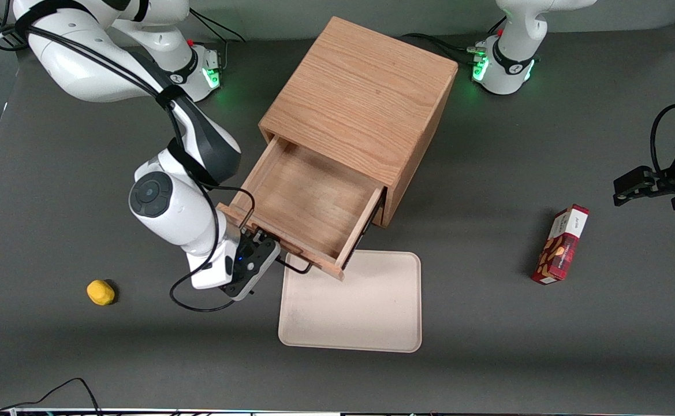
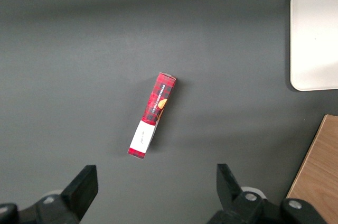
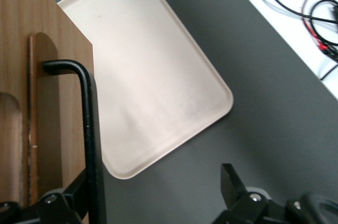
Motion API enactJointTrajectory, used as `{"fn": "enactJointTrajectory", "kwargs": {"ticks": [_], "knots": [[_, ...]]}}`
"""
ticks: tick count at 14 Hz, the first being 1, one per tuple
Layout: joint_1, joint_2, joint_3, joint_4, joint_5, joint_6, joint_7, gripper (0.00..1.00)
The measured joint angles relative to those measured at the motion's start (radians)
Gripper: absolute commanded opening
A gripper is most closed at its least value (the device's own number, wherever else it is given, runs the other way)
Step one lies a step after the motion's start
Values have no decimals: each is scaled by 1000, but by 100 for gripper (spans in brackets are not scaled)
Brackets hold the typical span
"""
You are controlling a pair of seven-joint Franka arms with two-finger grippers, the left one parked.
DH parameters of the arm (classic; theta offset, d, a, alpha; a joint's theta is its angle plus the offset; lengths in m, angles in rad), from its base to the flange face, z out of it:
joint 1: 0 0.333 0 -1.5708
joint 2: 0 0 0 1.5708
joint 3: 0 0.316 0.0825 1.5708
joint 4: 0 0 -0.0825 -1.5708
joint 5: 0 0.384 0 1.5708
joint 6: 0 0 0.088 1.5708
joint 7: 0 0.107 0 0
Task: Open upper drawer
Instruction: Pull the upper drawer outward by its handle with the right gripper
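At the light oak upper drawer point(image 1: 313, 205) — pulled far out of the wooden cabinet point(image 1: 366, 98) — the hand point(image 1: 263, 252) hangs open beside the thin black handle point(image 3: 84, 129), holding nothing. Pull harder, and it may drop out.

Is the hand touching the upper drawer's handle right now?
Cannot tell. In the right wrist view the open hand straddles the upper drawer's handle, one finger beside the bar.

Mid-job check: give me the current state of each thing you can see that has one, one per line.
upper drawer: pulled well out of the cabinet, tray empty.
handle: between the gripper's fingers.
gripper: at the drawer front, open around the handle, not clamped.
tray: flat on the table, empty, partly under the drawer front.
snack box: closed, lying on the table.
yellow object: resting on the table.
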Motion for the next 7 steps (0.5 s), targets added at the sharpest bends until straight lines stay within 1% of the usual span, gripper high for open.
{"fn": "enactJointTrajectory", "kwargs": {"ticks": [2, 5, 7], "knots": [[3, 6, -7, 10, 20, 0, 0, 100], [8, 15, -51, 27, 107, 7, -9, 100], [8, 24, -68, 40, 135, 12, -15, 100]]}}
